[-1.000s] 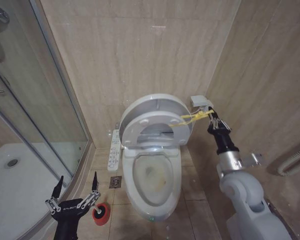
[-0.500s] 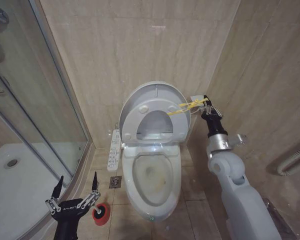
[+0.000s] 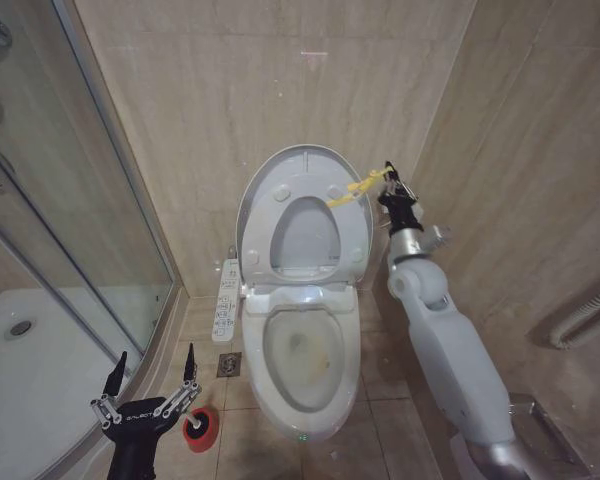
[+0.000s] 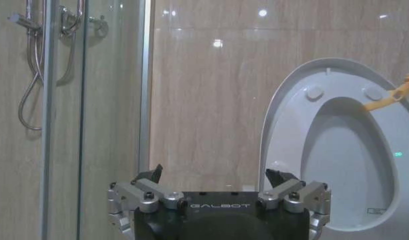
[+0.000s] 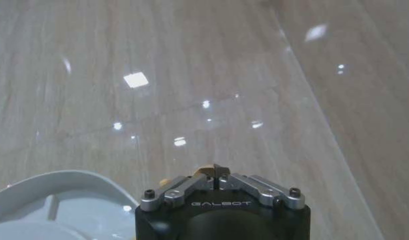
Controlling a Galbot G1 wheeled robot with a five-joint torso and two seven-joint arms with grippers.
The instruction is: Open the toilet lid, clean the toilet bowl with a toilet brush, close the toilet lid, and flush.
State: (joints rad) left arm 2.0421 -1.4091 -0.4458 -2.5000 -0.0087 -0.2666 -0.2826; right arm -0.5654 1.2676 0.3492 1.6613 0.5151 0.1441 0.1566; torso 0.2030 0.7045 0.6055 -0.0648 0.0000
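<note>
Count of items in view:
- toilet bowl (image 3: 302, 395): 1
- toilet lid (image 3: 270, 195): 1, raised
- seat ring (image 3: 306, 240): 1, raised against the lid
- yellow loop (image 3: 352, 190): 1
- red brush holder (image 3: 201, 426): 1
- floor drain (image 3: 230, 364): 1
- side control panel (image 3: 223, 302): 1
- left gripper (image 3: 148, 388): 1
- right gripper (image 3: 391, 180): 1
- shower tray (image 3: 30, 390): 1

In the head view the toilet brush (image 3: 194, 417) shows no bristle head, which sits down inside the small red holder (image 3: 201, 427), and its thin handle is partly covered by the left gripper (image 3: 151, 378). The raised toilet lid (image 3: 302, 215) is cut off by the edge in both wrist views, and the yellow loop (image 3: 352, 189) disappears between the closed fingers of the right gripper (image 3: 389, 178). The shower tray (image 3: 25, 380) runs out of the head view, blurred behind the glass
</note>
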